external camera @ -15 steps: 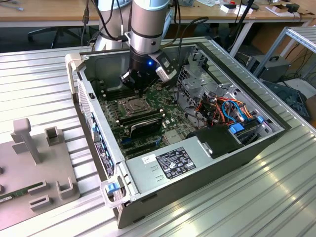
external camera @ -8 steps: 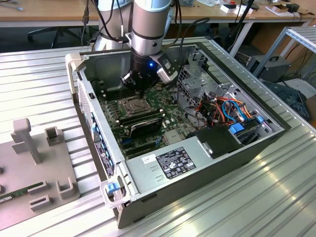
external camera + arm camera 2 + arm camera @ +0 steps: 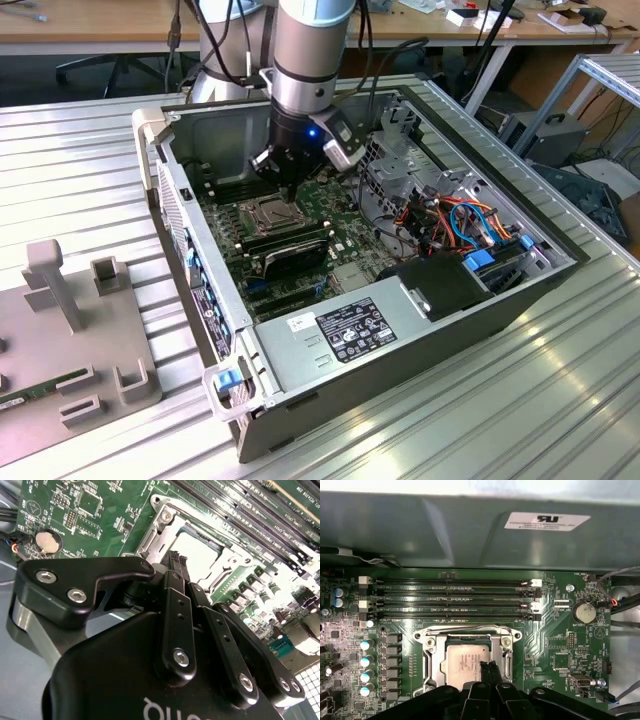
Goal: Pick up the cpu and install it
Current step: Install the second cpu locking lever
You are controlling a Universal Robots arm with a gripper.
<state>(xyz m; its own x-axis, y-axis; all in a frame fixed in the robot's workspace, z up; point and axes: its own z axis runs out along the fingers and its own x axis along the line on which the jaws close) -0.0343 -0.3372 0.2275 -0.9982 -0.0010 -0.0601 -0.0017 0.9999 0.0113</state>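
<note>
While jaws press together over the socket (image 3: 468, 655) | first wrist view: cpu (image 3: 466, 666) seated inside.

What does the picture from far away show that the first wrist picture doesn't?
The exterior view alone shows the whole open grey metal computer case, the ribbed metal table and the silver robot arm. The first wrist view alone shows a round silver coin battery. Both show the green motherboard and the black pincer over the small silver-grey square cpu in its socket frame.
</note>
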